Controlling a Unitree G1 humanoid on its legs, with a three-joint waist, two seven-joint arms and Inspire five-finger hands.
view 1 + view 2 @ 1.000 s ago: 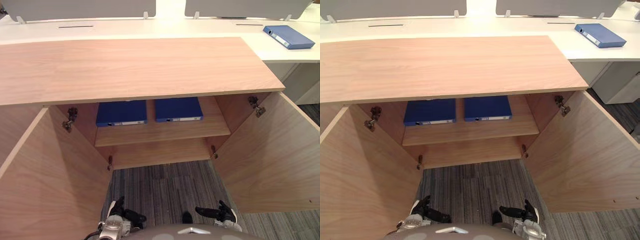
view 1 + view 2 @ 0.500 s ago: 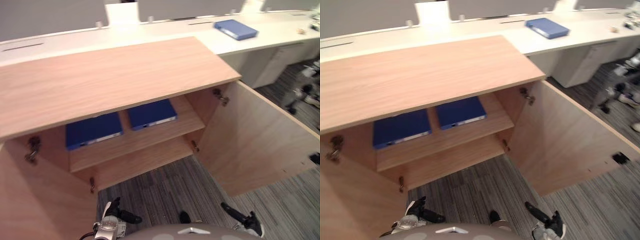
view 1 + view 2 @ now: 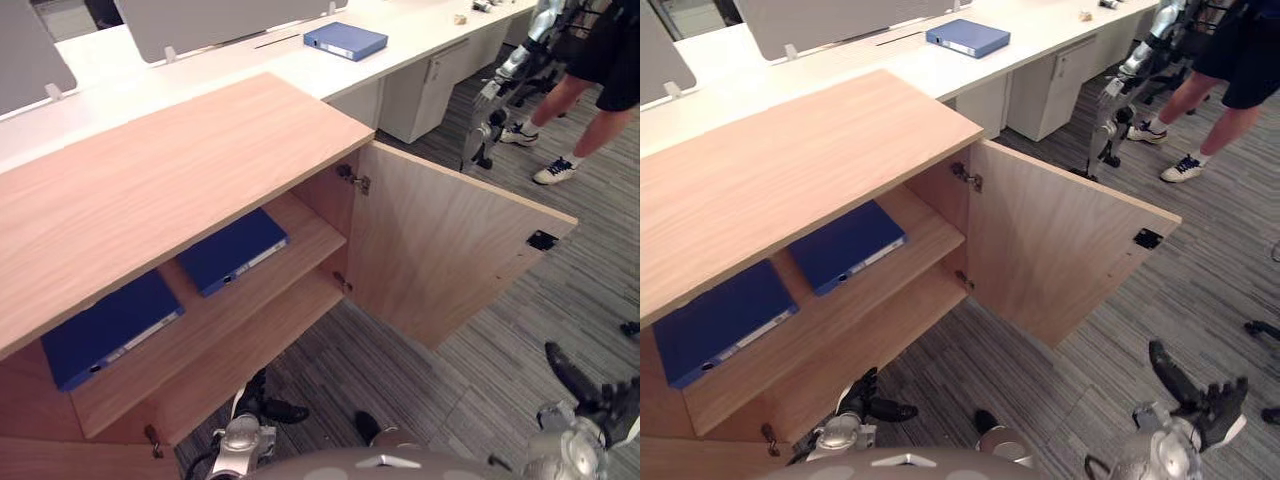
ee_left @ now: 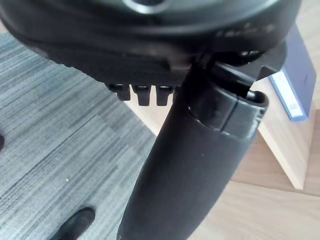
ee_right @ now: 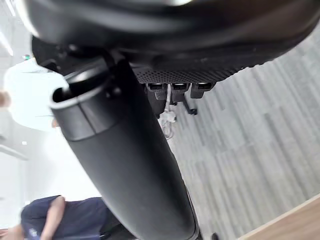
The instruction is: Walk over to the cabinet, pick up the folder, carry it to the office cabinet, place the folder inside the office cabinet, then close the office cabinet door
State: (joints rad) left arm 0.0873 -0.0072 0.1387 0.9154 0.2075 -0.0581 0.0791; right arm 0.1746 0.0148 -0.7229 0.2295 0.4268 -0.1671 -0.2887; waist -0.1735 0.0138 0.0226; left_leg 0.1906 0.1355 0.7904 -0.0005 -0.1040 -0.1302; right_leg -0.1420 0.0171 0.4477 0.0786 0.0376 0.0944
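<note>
Two blue folders (image 3: 232, 250) (image 3: 110, 328) lie flat side by side on the upper shelf (image 3: 300, 243) of the open wooden cabinet (image 3: 150, 180). A third blue folder (image 3: 345, 41) lies on the white desk (image 3: 250, 70) behind it. My left hand (image 3: 262, 402) hangs low in front of the cabinet, open and holding nothing; its wrist view shows the corner of a blue folder (image 4: 299, 75) past the thumb. My right hand (image 3: 1193, 395) is low on the right over the carpet, fingers straight, holding nothing.
The cabinet's right door (image 3: 445, 255) stands wide open over the grey carpet (image 3: 420, 370). A person (image 3: 600, 60) and another robot (image 3: 505, 75) stand on the far right by the desk drawers (image 3: 425, 95). Grey divider screens (image 3: 200, 18) stand on the desk.
The camera has swung right, so the cabinet now sits to the left and the person has come into view. My right hand has swung outward and upward. The folders stay put.
</note>
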